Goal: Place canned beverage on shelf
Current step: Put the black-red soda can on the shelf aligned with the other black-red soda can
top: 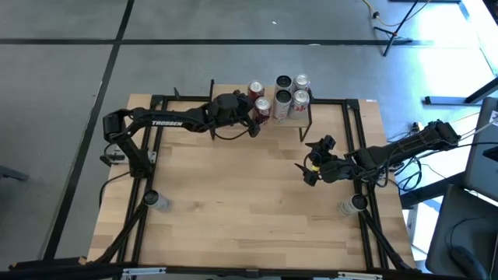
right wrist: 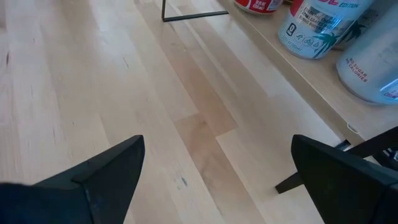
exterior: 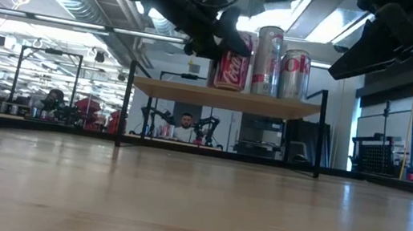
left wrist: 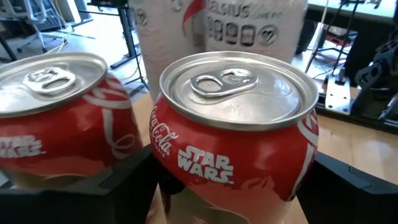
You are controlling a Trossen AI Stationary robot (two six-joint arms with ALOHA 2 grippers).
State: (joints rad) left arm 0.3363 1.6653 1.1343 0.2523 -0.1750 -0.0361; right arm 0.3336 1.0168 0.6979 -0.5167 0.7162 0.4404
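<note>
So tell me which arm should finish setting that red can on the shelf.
Left. Its gripper already straddles the red can at the shelf; the right gripper hangs open over bare table, away from it.
</note>
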